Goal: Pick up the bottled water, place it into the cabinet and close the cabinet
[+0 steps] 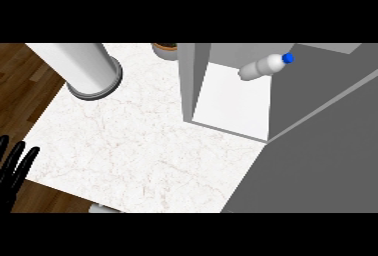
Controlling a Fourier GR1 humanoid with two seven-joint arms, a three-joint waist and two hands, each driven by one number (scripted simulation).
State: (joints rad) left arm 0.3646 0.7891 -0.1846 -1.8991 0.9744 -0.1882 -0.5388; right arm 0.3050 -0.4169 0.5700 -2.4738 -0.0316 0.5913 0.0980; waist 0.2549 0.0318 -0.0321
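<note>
Head view looks steeply down on a pale marble counter (140, 145) with faint veins. Its left edge runs slanted against dark wooden floor (22, 85). The left hand (15, 170) shows at that edge, low in the view, its black fingers (18, 155) straight, close together and pointing up, holding nothing. Right of the fingers the marble lies bare and wide as far as the cabinet (187, 80).

The cabinet has flat grey walls and a smooth white floor (229, 100) that stands open to view. The bottled water (264, 66) lies tilted on that floor, far up and right of the fingers, with its blue cap (288, 58) toward the back right. A broad grey panel (325, 150) fills the right side.

Above the fingers stands a tall white cylinder (77, 62) on a grey ringed base. A brown-rimmed vessel (166, 48) shows partly at the top edge.
</note>
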